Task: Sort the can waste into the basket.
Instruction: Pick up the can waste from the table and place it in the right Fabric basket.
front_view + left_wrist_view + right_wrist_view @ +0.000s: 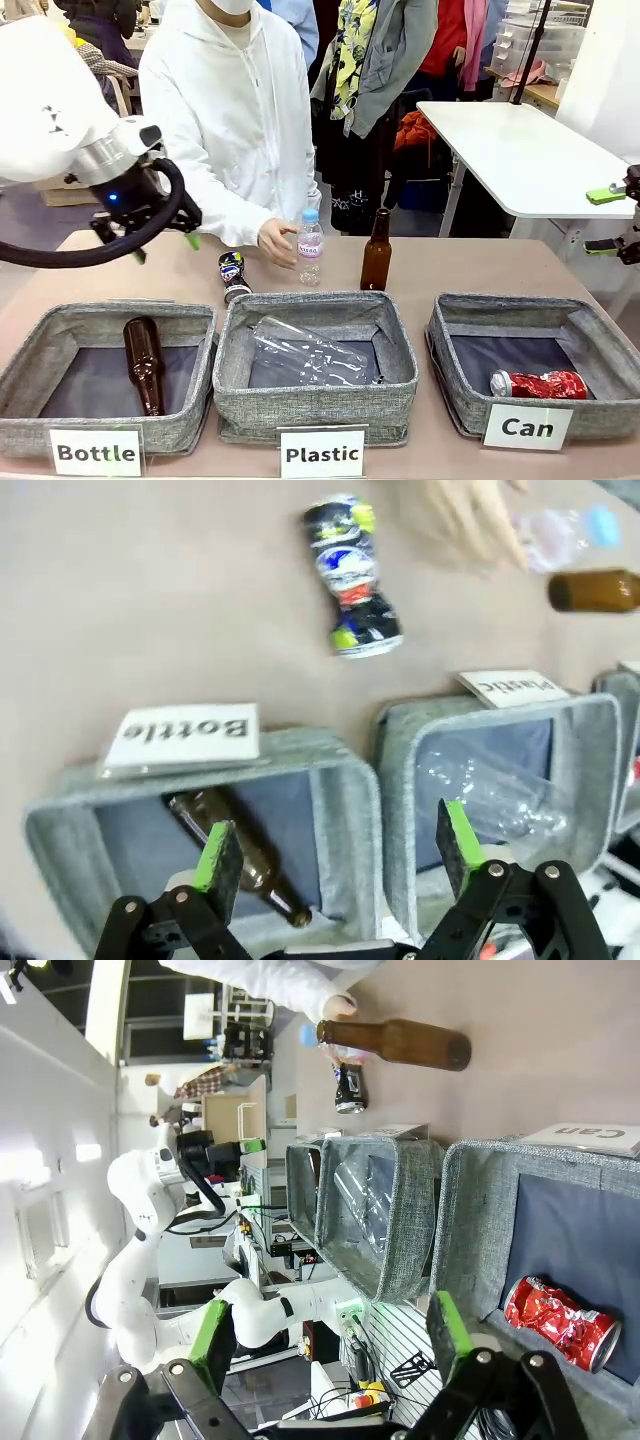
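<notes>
Left gripper (pixel 338 845) hangs wide open and empty above the near baskets. Its target, I'd say, is the dark can (pixel 352 575), lying on its side on the table (pixel 480 265) just behind the far left corner of the Plastic basket (pixel 315 400). One can is home already: the red can (pixel 538 384) lies inside the Can basket (pixel 530 303), over on the right. So the step in hand looks like a pickup of the dark one. Best bet is to come forward and down with the pads straddling the can across its crushed waist, not end to end, since that dented body may roll or slip. Mind the neighbours: a person's hand (pixel 277 242) is just beside it at a clear bottle (pixel 310 247), and a brown bottle (pixel 376 252) stands just past that. After that it's a long carry over the Plastic basket to the Can basket. Right gripper (pixel 603 220) hangs open and empty out by the right edge, well apart from all of it.
</notes>
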